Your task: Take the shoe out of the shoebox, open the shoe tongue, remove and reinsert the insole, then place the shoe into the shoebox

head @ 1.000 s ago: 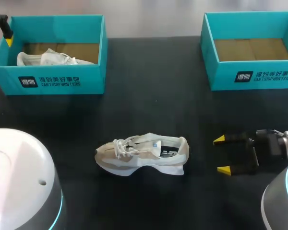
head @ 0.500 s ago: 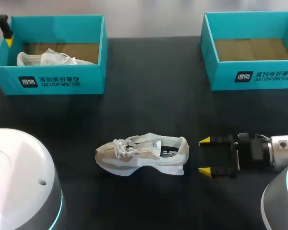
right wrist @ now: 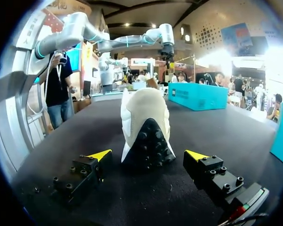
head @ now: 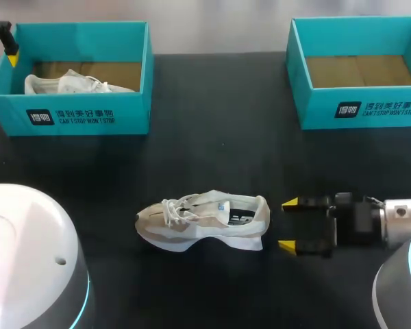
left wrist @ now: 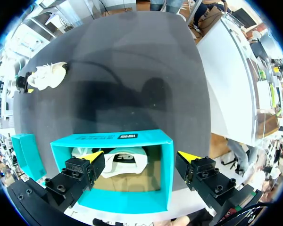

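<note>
Centrally, shoe (head: 202,221) stood on its sole on black counter (head: 219,144), outside both shoeboxes, toe toward robot's left, heel toward right jaws. Right jaws were wide open, holding nothing, low over counter just behind heel (yellow fingertips (head: 290,203) near shoe, not touching it). Left jaws were wide open, holding nothing, positioned above left shoebox (head: 68,118), which held second pale shoe (head: 75,83). Right shoebox (head: 359,108) stood well apart, at counter's far right.

Two teal shoeboxes (head: 133,110) (head: 315,103), two pale shoes (head: 202,223) (head: 75,83), perhaps more hidden inside, two yellow-tipped grippers (left wrist: 140,156) (head: 288,224).
</note>
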{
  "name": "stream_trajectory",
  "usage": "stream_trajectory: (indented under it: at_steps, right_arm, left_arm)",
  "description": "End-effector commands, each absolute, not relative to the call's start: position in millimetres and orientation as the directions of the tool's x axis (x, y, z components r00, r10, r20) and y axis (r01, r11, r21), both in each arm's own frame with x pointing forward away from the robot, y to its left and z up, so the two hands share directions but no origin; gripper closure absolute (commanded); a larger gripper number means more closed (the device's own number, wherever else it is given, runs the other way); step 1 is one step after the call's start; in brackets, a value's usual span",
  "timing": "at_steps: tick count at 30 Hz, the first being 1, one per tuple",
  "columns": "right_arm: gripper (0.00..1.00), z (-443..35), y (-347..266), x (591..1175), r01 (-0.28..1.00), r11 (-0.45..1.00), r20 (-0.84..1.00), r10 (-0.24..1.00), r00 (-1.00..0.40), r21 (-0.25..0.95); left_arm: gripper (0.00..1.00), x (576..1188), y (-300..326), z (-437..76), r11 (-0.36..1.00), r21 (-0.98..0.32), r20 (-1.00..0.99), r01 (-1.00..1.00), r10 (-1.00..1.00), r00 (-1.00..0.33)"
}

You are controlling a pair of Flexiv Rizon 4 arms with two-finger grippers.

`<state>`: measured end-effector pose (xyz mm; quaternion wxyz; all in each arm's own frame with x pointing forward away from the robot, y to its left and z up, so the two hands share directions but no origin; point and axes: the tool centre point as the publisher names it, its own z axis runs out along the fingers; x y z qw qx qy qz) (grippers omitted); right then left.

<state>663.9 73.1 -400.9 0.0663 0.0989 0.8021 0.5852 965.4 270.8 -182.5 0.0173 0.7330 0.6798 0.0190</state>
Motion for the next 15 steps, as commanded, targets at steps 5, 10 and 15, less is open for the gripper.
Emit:
stream_trajectory:
  at_steps: [5,10,15]
  right_arm:
    - [0.0,-396,93,661,0.12,0.31,0.022,0.3,-0.954,0.943]
    - [0.0,-397,99,663,0.137,0.31,0.035,0.314,-0.949,0.941]
    - [0.0,-400,105,669,0.159,0.306,0.054,0.325,-0.944,0.939]
  left_arm:
    - [0.0,965,271,-182,-0.076,0.052,0.006,0.996,0.997,0.076]
    - [0.0,965,271,-182,-0.076,0.052,0.006,0.996,0.997,0.076]
    - [0.0,965,271,-182,-0.076,0.052,0.006,0.996,0.997,0.076]
